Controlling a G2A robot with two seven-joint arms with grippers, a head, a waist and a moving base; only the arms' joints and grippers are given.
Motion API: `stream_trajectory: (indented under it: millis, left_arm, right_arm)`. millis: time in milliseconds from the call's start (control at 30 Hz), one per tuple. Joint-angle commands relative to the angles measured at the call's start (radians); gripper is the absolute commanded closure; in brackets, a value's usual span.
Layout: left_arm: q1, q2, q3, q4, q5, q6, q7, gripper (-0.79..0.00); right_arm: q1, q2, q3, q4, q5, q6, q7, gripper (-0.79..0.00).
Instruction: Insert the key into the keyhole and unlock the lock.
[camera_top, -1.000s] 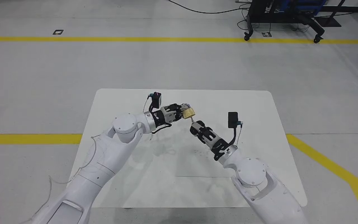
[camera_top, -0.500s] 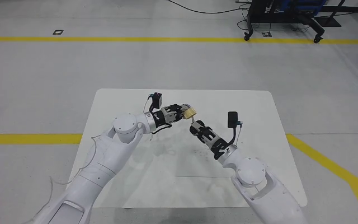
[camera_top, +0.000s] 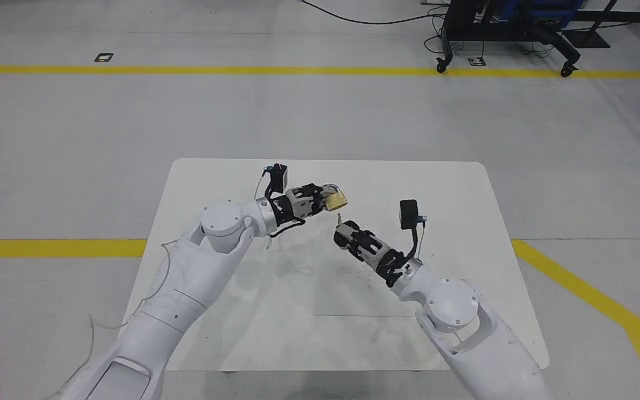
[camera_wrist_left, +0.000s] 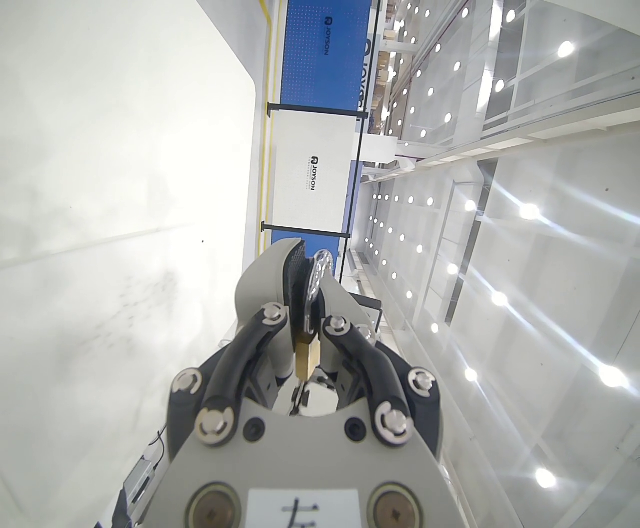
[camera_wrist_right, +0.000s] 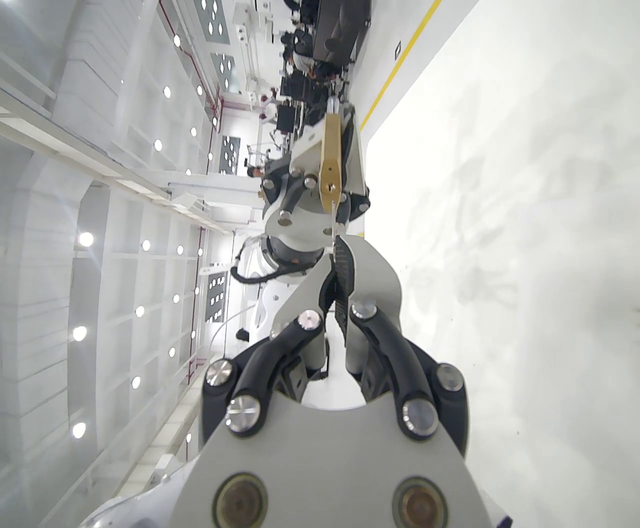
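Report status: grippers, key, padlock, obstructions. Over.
Left gripper shut on padlock. Right gripper shut on key, tip at padlock's base, insertion unclear. No obstruction seen.

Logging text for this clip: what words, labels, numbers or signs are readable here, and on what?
On the lock and key: no print readable.
White label behind the left gripper: one handwritten character, cut by the picture edge.
Blue panel and white panel in the background: a brand logo, sideways, left unquoted.
Floor marker: too small.
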Motion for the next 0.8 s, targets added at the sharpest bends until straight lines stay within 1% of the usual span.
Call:
stream_trajectory:
  millis: [0, 100, 200, 267, 400, 767]
  left_arm:
    - [0.0, 0.002, -0.008, 0.0, -0.003, -0.001, -0.027, 0.0]
    - [-0.005, 0.005, -0.016, 0.005, 0.001, -0.003, -0.085, 0.0]
    - [-0.01, 0.007, -0.012, 0.007, 0.029, -0.005, -0.13, 0.0]
    - [-0.01, 0.007, -0.008, 0.008, 0.032, -0.007, -0.151, 0.0]
    - [-0.011, 0.004, -0.005, 0.014, 0.037, -0.01, -0.151, 0.0]
    - [-0.011, -0.001, -0.004, 0.016, 0.043, -0.011, -0.166, 0.0]
  right_arm:
    - [-0.01, 0.011, 0.026, -0.004, -0.019, -0.022, 0.126, 0.0]
    - [-0.032, 0.022, 0.083, -0.015, 0.055, -0.057, 0.236, 0.0]
    - [-0.045, 0.028, 0.124, -0.017, 0.108, -0.071, 0.301, 0.0]
    - [-0.046, 0.031, 0.137, -0.015, 0.121, -0.073, 0.324, 0.0]
    - [-0.035, 0.033, 0.131, -0.005, 0.105, -0.054, 0.331, 0.0]
    - [0.007, 0.027, 0.103, 0.031, 0.114, -0.012, 0.268, 0.0]
